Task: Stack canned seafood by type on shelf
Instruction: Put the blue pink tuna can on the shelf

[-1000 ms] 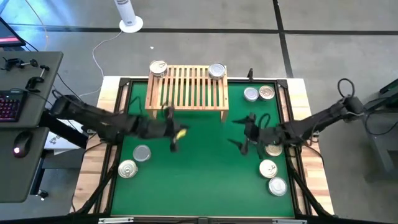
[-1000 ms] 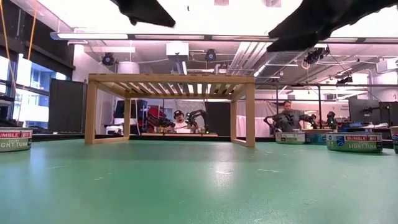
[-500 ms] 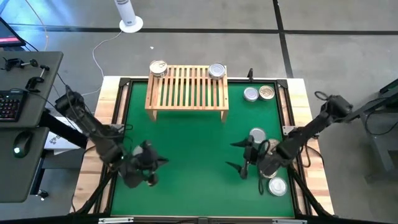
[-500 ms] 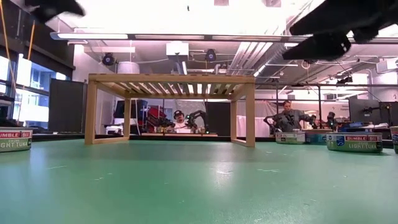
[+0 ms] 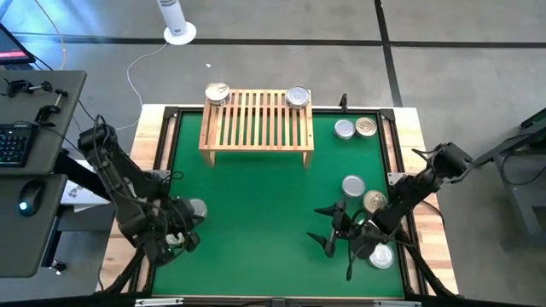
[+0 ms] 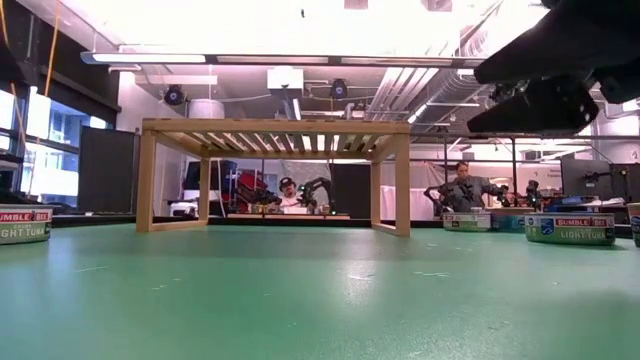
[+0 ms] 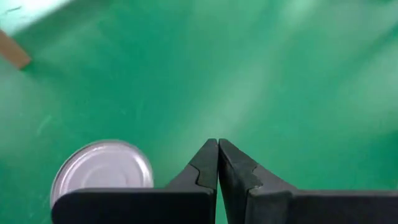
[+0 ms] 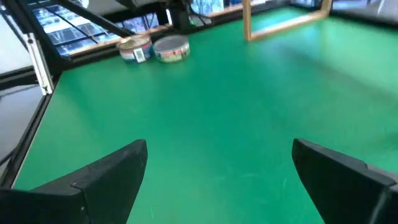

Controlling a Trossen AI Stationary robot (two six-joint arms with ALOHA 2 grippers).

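Both arms low over the green mat, nothing held.
Left gripper closed and empty beside a silver tin, well in front of the shelf; right gripper spread wide, empty. One tin on each far shelf corner.

The left gripper hangs low at the near left of the table, fingers pressed tight together (nothing between them). The right gripper sits near right, fingers spread wide, arm folded back.
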